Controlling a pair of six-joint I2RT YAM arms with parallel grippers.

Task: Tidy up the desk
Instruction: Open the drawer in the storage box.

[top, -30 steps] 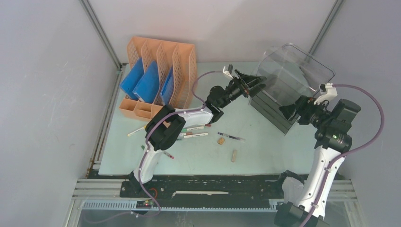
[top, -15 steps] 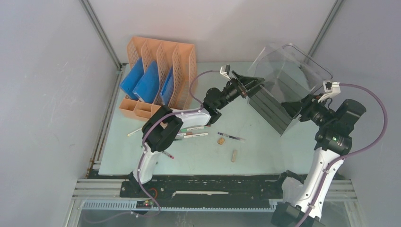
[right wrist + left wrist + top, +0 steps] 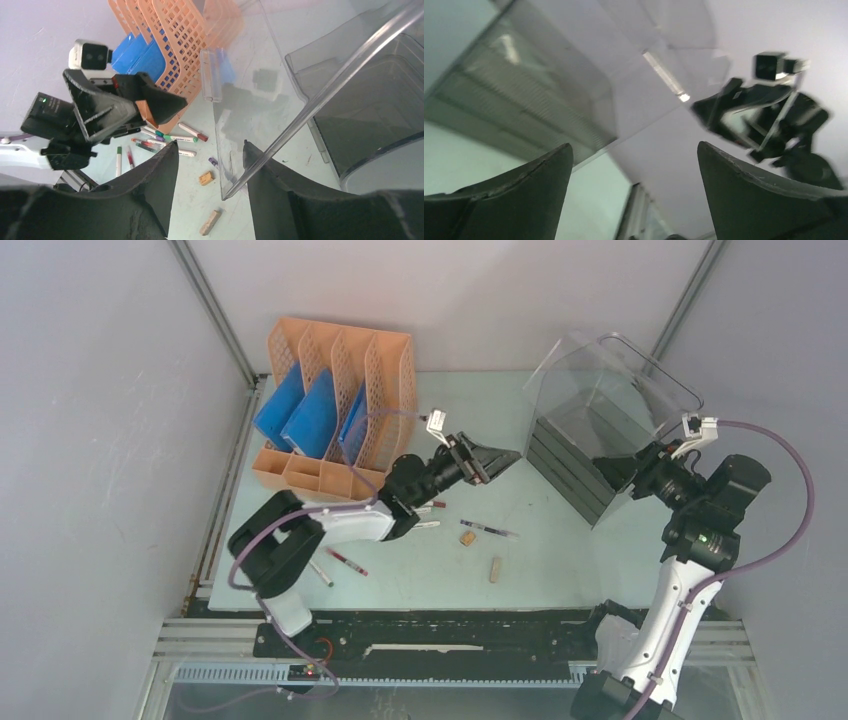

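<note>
The desk (image 3: pixel 540 550) is a pale mint-green tabletop strewn with markers (image 3: pixel 415 525). My left gripper (image 3: pixel 490 460) hovers open over its middle, apart from the clear drawer box (image 3: pixel 600 410). In the left wrist view that gripper (image 3: pixel 634 146) has nothing between its fingers, and the box (image 3: pixel 524 100) shows ahead. My right gripper (image 3: pixel 618 475) is at the box's lower right side. In the right wrist view its fingers (image 3: pixel 210 142) stand apart, with the tilted box's clear edge (image 3: pixel 320 95) running down across the right finger.
An orange file rack (image 3: pixel 340 390) with blue folders (image 3: pixel 300 415) stands at the back left. A pen (image 3: pixel 488 530), a cork piece (image 3: pixel 467 537), a wooden stick (image 3: pixel 494 568) and a red marker (image 3: pixel 347 561) lie on the front half. Grey walls close in both sides.
My left arm has pulled back from the clear box, leftward and nearer, to the desk's middle. The box has tipped up more, with my right gripper shifting slightly against it.
</note>
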